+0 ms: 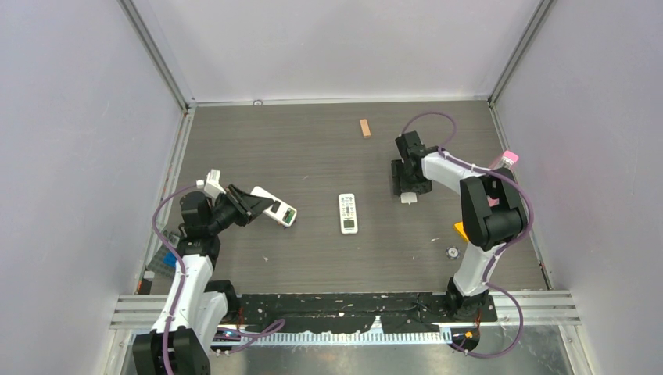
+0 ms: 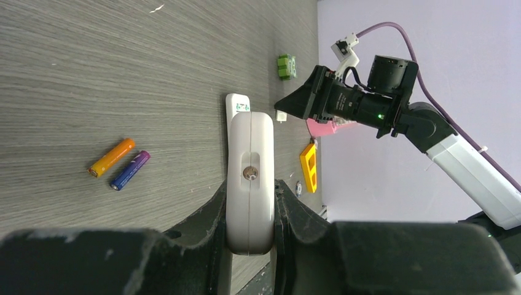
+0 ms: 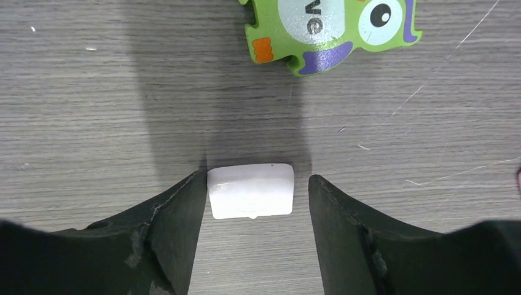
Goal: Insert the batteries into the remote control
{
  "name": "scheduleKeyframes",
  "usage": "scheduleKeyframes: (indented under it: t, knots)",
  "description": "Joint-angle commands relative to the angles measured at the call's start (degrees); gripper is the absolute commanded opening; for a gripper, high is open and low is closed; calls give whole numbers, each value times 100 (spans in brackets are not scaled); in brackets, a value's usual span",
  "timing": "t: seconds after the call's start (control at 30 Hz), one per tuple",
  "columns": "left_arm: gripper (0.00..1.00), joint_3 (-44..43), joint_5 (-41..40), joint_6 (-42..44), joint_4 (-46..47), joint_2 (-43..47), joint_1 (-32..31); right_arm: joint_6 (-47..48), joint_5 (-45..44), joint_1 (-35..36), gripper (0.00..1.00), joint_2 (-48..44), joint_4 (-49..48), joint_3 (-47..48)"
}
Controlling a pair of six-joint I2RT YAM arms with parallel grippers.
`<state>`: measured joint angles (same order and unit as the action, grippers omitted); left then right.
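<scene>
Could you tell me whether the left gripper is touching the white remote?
Touching. The left wrist view shows both fingers of the left gripper pressed against the sides of the white remote.

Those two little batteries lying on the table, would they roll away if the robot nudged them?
Probably. The orange battery and the purple battery are smooth cylinders lying on their sides, so a sideways push likely rolls them. They look stiff, and slim enough to be awkward to pinch.
</scene>
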<state>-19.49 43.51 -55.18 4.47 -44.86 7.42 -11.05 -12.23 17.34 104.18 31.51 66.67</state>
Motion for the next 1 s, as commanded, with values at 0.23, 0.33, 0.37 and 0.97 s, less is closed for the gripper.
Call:
scheduleKeyframes:
  t: [0.23, 0.33, 0.37, 0.97]
  knots:
    - [0, -134, 37, 60, 50, 122, 49, -683, 541, -480, 67, -365, -469, -763]
    - [0, -131, 36, 63, 37, 150, 56, -735, 643, -503, 65, -417, -498, -822]
    - [0, -134, 35, 60, 29, 159, 58, -786, 669, -504, 60, -438, -497, -827]
    - [0, -62, -89, 134, -96, 535, 66, -5907, -1109, 1369, 29, -2348, -39, -1819]
